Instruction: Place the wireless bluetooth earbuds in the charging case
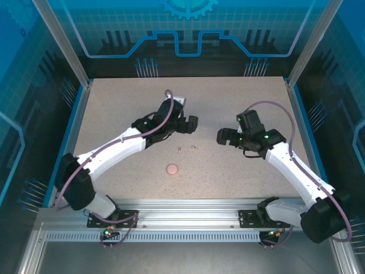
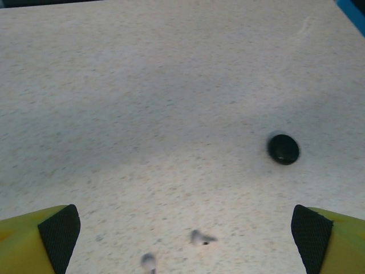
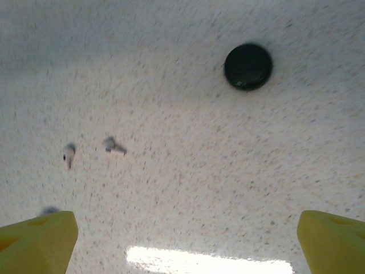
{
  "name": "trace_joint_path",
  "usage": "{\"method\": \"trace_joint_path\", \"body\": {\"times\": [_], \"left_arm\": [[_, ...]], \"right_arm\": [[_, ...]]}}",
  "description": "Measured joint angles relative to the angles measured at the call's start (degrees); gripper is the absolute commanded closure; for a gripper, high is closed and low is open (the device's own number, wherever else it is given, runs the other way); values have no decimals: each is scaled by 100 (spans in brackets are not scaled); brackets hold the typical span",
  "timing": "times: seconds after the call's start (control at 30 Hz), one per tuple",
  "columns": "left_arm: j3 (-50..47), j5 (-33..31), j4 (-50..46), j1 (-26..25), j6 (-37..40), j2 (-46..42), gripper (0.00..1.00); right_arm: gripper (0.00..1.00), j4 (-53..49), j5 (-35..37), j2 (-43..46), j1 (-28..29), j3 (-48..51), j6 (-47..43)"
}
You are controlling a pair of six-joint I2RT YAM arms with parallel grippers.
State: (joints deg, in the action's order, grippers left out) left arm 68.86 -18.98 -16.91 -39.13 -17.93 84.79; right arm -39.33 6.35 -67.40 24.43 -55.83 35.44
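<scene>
While both arms hang over the table [image 1: 114,103], the left tool [image 1: 191,124] and right tool [image 1: 222,137] are spread wide, holding nothing. One pale earbud [image 1: 180,149] and a second earbud [image 1: 195,148] lie loose between them; a pink case [image 1: 172,169] sits near, a black case [image 3: 248,66] apart.

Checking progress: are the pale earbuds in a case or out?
Out: both pale earbuds lie loose on the tabletop, apart from the black case.

Four small things on the desk [image 1: 114,103], tallied by kind.
Pale stemmed earbuds: two, one earbud [image 3: 68,153] and a second earbud [image 3: 114,147]. Round cases: two, a black case [image 3: 247,66] and a pink case [image 1: 171,169].
</scene>
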Motion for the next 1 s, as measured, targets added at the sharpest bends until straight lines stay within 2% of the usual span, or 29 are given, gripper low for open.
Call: {"method": "trace_joint_path", "body": {"times": [0.13,0.33,0.53,0.83,1.0], "left_arm": [[-1038,-271,664,306,-236,-758,1],[-1773,-286,1274,949,-610,-1554,1],[-2616,-280,1729,1578,-1381,-2153,1],[-2691,-492,1613,2282,-1969,-2540,1],[-2693,-525,1414,2594,-2214,-2542,1]], "right_arm": [[0,-133,173,-402,597,-63,369],[0,-352,275,-1464,1631,-758,1040],[0,-466,188,-2614,2232,-1606,1871],[2,-866,72,-4044,2791,-2658,3338],[4,-1132,68,-4686,3136,-3364,3770]]}}
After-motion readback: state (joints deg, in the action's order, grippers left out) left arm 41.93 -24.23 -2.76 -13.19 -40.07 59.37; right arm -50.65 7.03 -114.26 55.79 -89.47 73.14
